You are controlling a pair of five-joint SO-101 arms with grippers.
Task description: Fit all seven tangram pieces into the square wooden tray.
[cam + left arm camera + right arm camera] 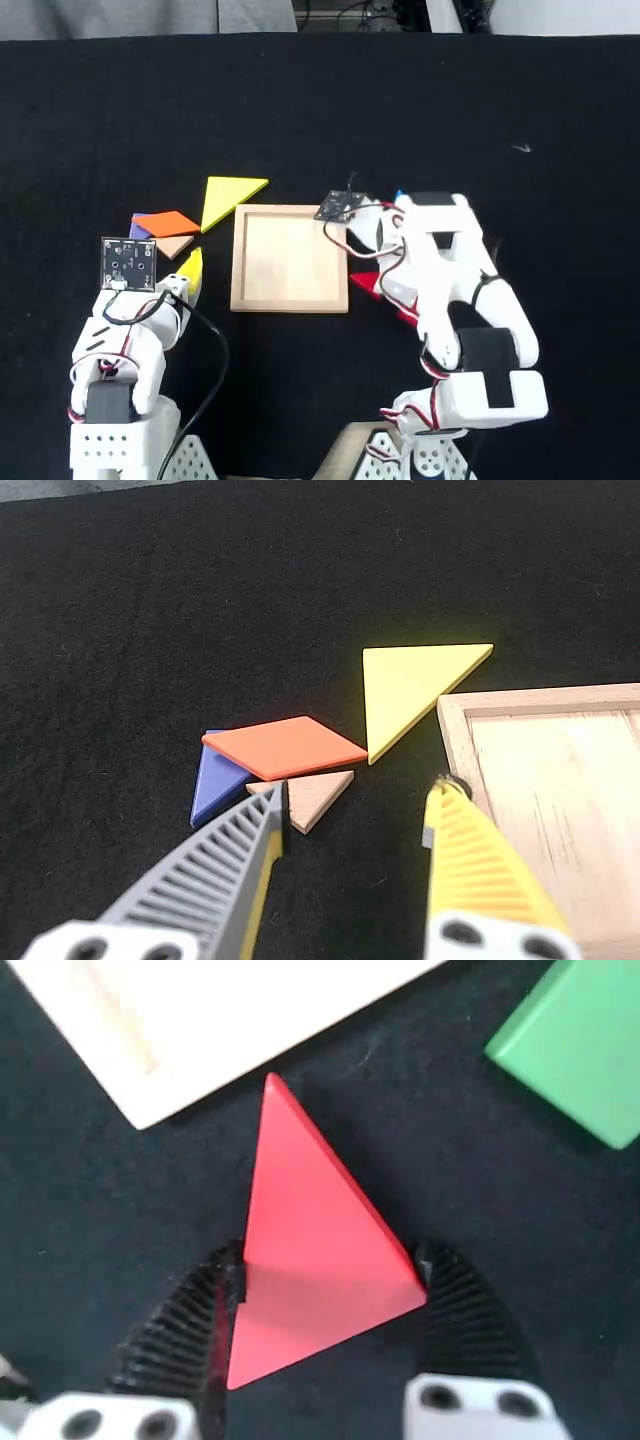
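Note:
The square wooden tray lies mid-table with nothing in it. Left of it lie a yellow triangle, an orange parallelogram, a blue triangle partly under the orange one, and a small wood-coloured triangle. My left gripper stands open just short of the wood-coloured triangle, beside the tray's left rim. My right gripper is shut on a red triangle at the tray's right side, both black fingers touching its edges. A green piece lies close by.
The right arm covers the cloth right of the tray and hides most of the red triangle. A bit of a blue piece peeks out behind it. Black cloth stretches open toward the far edge.

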